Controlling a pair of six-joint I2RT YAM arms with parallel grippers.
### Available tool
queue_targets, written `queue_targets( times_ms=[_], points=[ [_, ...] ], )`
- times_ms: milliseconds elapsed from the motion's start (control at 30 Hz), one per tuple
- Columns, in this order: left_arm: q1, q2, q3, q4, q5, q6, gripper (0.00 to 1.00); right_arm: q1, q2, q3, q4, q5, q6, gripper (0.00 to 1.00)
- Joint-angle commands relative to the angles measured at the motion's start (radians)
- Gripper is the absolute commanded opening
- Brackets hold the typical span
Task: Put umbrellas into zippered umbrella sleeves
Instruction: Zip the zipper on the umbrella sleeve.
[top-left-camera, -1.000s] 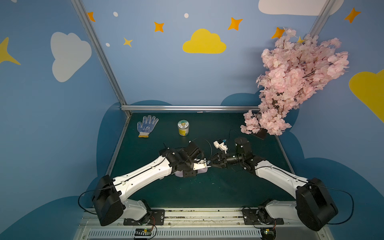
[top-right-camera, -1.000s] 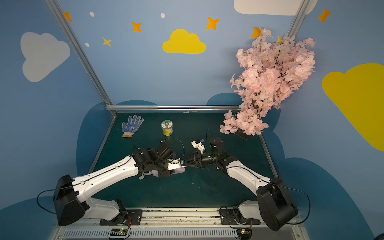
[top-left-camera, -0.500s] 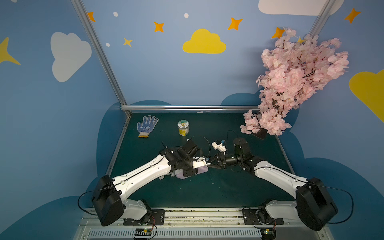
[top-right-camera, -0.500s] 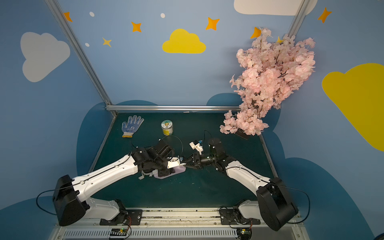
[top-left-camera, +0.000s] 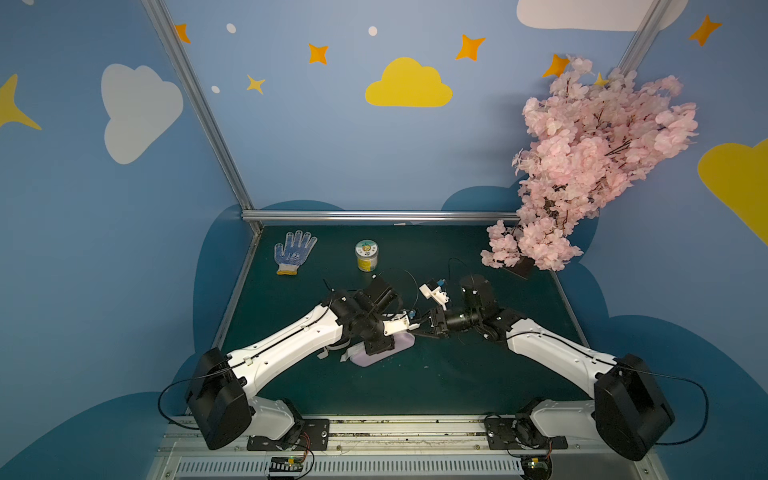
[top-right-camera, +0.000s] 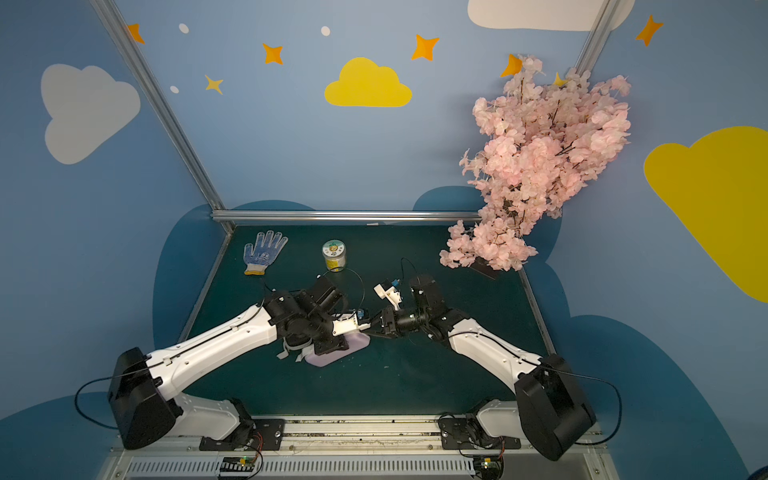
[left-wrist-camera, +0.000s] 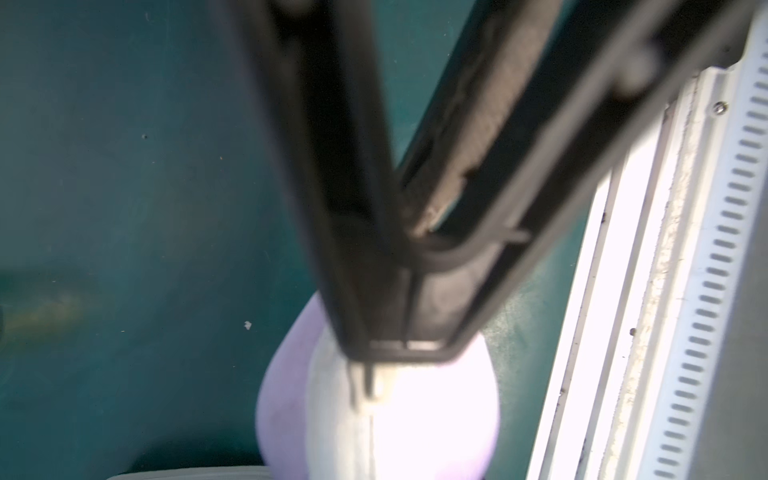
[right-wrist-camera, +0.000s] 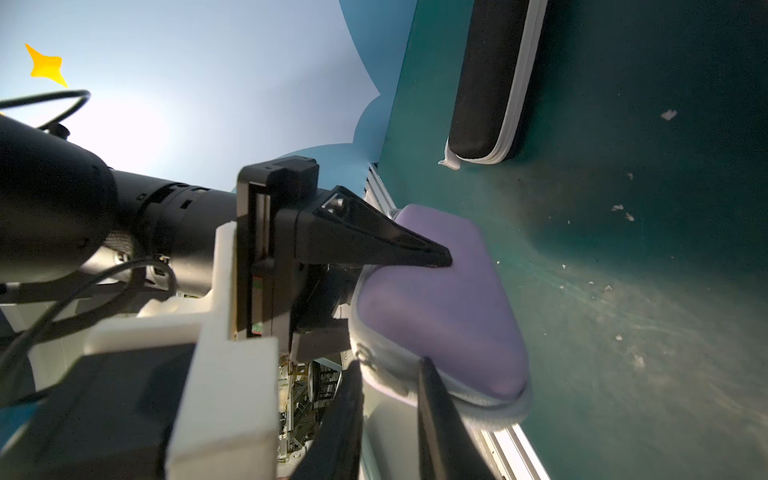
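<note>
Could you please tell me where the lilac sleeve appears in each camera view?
Both top views: the lilac sleeve lies mid-mat, partly under the left gripper.
Left wrist: lower middle of the picture.
Right wrist: centre to lower right.
Shared landmark: the left gripper on it.

Lilac sleeve dragged toward the near edge of the desk

The left end effector (top-left-camera: 376, 347) has drawn back toward its own base, pulling the lilac sleeve (top-left-camera: 401, 343) with it, so more of the shell shows. The right end effector (top-left-camera: 419, 328) has followed, and its jaws now stand wider apart by the sleeve's end.
</note>
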Motion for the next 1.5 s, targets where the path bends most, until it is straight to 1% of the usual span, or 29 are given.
queue_targets(
  times_ms=[0, 467, 533, 667, 733, 833, 900, 1000, 1067, 1100, 1133, 1200, 1267, 1333, 1467],
  points=[
    [-0.002, -0.005, 0.069, 0.05, 0.133, -0.018, 0.03, 0.02, 0.025, 0.02, -0.065, 0.042, -0.058, 0.22],
    [-0.003, 0.046, 0.129, -0.008, 0.16, -0.034, 0.03, 0.053, 0.048, 0.059, -0.151, 0.115, -0.092, 0.14],
    [-0.003, 0.046, 0.131, -0.009, 0.172, -0.035, 0.03, 0.058, 0.048, 0.062, -0.156, 0.122, -0.098, 0.11],
    [0.014, 0.043, 0.118, -0.018, 0.201, -0.027, 0.03, 0.053, 0.039, 0.045, -0.14, 0.11, -0.109, 0.01],
    [0.036, 0.034, 0.098, -0.041, 0.235, -0.002, 0.03, 0.039, 0.021, 0.026, -0.138, 0.085, -0.141, 0.0],
    [0.077, 0.01, 0.068, -0.087, 0.304, 0.061, 0.03, 0.015, -0.024, 0.015, -0.205, 0.077, -0.246, 0.0],
    [0.103, -0.008, 0.054, -0.101, 0.333, 0.1, 0.03, 0.007, -0.056, 0.01, -0.226, 0.077, -0.294, 0.0],
    [0.11, -0.019, 0.051, -0.118, 0.314, 0.144, 0.03, -0.01, -0.082, 0.004, -0.266, 0.117, -0.332, 0.0],
    [0.112, -0.012, 0.064, -0.14, 0.292, 0.157, 0.03, -0.036, -0.085, -0.004, -0.249, 0.083, -0.336, 0.0],
    [0.112, -0.007, 0.072, -0.156, 0.29, 0.161, 0.03, -0.045, -0.085, -0.01, -0.223, 0.057, -0.32, 0.07],
    [0.111, -0.004, 0.079, -0.163, 0.292, 0.161, 0.03, -0.046, -0.084, -0.011, -0.199, 0.031, -0.309, 0.18],
    [0.112, -0.004, 0.082, -0.168, 0.317, 0.16, 0.03, -0.034, -0.087, -0.001, -0.179, 0.02, -0.302, 0.28],
    [0.111, -0.008, 0.081, -0.167, 0.338, 0.157, 0.03, -0.029, -0.085, 0.01, -0.16, 0.006, -0.292, 0.34],
    [0.11, -0.01, 0.079, -0.159, 0.341, 0.153, 0.03, -0.027, -0.074, 0.008, -0.096, -0.027, -0.254, 0.39],
    [0.106, -0.008, 0.078, -0.148, 0.346, 0.149, 0.03, -0.015, -0.046, 0.014, 0.002, -0.054, -0.183, 0.44]
  ],
)
